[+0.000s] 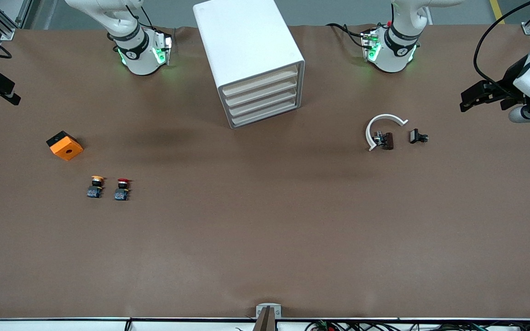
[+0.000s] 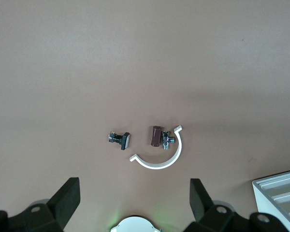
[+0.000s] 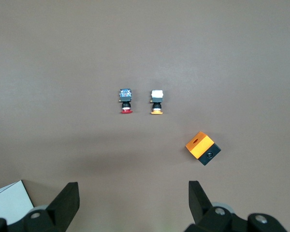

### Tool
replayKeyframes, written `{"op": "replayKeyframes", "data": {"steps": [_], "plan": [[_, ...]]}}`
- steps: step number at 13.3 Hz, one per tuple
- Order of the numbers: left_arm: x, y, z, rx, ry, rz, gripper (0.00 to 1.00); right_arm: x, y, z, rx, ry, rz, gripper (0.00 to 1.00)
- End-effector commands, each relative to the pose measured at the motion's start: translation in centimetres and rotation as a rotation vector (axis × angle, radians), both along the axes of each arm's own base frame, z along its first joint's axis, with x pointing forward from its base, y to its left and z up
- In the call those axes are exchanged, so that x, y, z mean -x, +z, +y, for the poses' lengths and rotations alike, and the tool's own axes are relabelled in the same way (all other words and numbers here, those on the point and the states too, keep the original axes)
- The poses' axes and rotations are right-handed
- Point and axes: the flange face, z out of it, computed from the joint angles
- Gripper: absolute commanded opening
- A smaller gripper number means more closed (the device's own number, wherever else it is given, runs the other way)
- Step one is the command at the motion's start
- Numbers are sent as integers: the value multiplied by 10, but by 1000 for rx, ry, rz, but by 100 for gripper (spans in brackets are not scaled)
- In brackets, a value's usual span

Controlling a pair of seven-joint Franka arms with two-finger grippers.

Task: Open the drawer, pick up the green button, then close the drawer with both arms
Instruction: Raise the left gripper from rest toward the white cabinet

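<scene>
The white cabinet (image 1: 246,41) stands at the middle of the table near the arms' bases. Its four cream-fronted drawers (image 1: 262,99) are all shut. The green-capped button is hidden from every view. My left gripper (image 1: 467,102) hangs high over the left arm's end of the table, open and empty (image 2: 134,198). My right gripper (image 1: 9,94) hangs high over the right arm's end, open and empty (image 3: 133,198). A corner of the cabinet shows in the left wrist view (image 2: 280,191) and the right wrist view (image 3: 7,198).
An orange-capped button (image 1: 95,186) and a red-capped button (image 1: 122,188) stand side by side, with an orange box (image 1: 65,145) beside them. A white C-shaped ring (image 1: 382,128), a brown part (image 1: 386,140) and a small black part (image 1: 417,136) lie toward the left arm's end.
</scene>
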Motion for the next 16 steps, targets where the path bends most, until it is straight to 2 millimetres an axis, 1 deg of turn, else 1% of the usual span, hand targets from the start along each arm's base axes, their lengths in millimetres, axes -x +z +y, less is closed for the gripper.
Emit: {"op": "replayKeyframes", "data": {"steps": [1, 6, 7, 8, 9, 12, 13, 14, 16], "plan": [[-1, 5, 2, 16, -6, 5, 100, 8, 3, 0, 9, -7, -10, 100], [-2, 4, 3, 15, -12, 6, 100, 8, 2, -1, 11, -5, -8, 100], [-2, 5, 8, 20, -14, 5, 100, 8, 2, -1, 11, -5, -10, 100], [-4, 1, 16, 22, -6, 14, 100, 8, 2, -1, 12, -2, -10, 100], [-6, -9, 21, 22, 7, 35, 100, 8, 2, -2, 13, -1, -11, 100], [-12, -33, 24, 23, 13, 81, 100, 6, 2, -3, 38, 5, -19, 100], [-17, -49, 29, 23, 21, 110, 100, 6, 3, -4, 47, 4, -21, 100], [-26, -67, 29, 23, 22, 135, 100, 6, 3, -5, 48, 3, -22, 100], [-46, -109, 28, 25, 30, 157, 100, 5, 3, -5, 49, 3, -26, 100]]}}
